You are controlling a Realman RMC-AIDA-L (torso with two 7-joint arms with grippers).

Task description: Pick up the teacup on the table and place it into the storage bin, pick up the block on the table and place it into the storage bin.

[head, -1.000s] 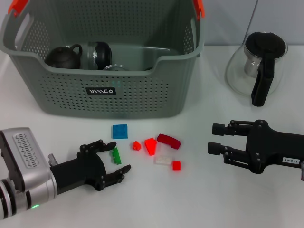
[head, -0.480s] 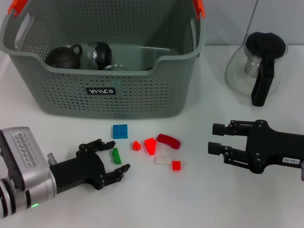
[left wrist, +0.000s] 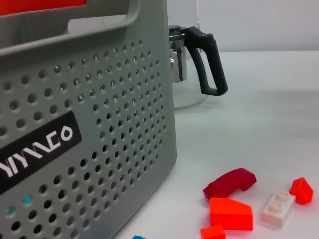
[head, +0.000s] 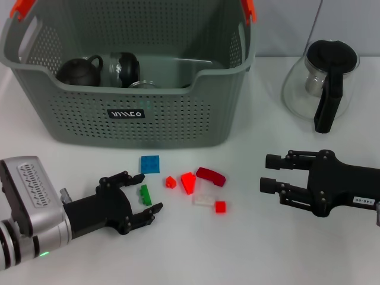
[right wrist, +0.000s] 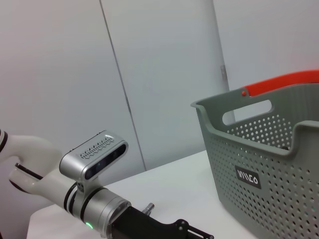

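The grey storage bin (head: 133, 122) stands at the back left, and a dark teacup (head: 77, 71) lies inside it. Several small blocks lie on the table in front of the bin. They include a green block (head: 145, 195), a blue one (head: 150, 164), an orange-red one (head: 189, 181), a dark red curved one (head: 211, 176) and a white one (head: 203, 200). My left gripper (head: 141, 195) rests low on the table, open, with the green block between its fingers. My right gripper (head: 268, 172) hovers open to the right of the blocks, holding nothing.
A glass pot (head: 323, 83) with a black handle stands at the back right. A jar (head: 119, 68) and other glassware lie in the bin beside the teacup. The left wrist view shows the bin wall (left wrist: 99, 124) close by and the dark red block (left wrist: 229, 183).
My left gripper has shifted slightly sideways towards the bin, with the green block still between its fingers. The blocks and the right arm have not moved.
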